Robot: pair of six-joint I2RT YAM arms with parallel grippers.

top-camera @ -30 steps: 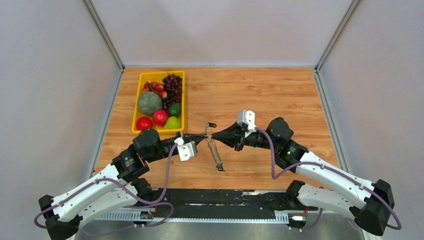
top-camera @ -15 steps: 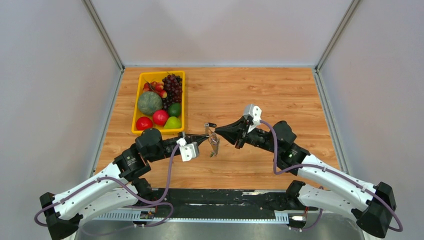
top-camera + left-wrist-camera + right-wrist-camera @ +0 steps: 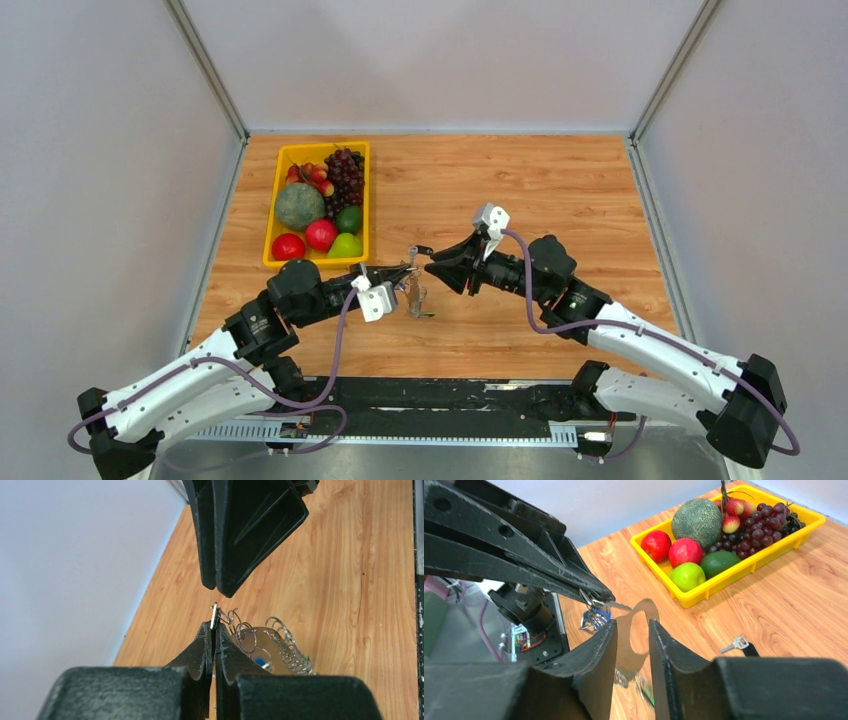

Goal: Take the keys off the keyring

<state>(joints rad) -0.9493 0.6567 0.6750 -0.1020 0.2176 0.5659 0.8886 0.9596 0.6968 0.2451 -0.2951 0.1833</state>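
My left gripper (image 3: pixel 402 276) is shut on the top end of the keyring (image 3: pixel 416 300) and holds it above the table. In the left wrist view (image 3: pixel 214 627) a flat metal piece sticks out of the pinched tips. The grey coil (image 3: pixel 286 647) bunches to its right, with a blue key head (image 3: pixel 258 660) under it. My right gripper (image 3: pixel 430 268) is open and empty, tip to tip with the left one. In the right wrist view its jaws (image 3: pixel 631 625) stand apart just short of the left gripper's tip (image 3: pixel 596 599), with the blue-headed keys (image 3: pixel 596 617) hanging below. A loose black-headed key (image 3: pixel 420 250) lies on the table.
A yellow tray (image 3: pixel 271 215) of fruit stands at the back left and also shows in the right wrist view (image 3: pixel 744 570). The loose key (image 3: pixel 735 643) lies on the wood a little further back than my right fingers. The table's back wall shows in the left wrist view.
The keyring hung long and stretched below both grippers a second ago; now it is bunched short under the left gripper. The right gripper backed off, then came close again.
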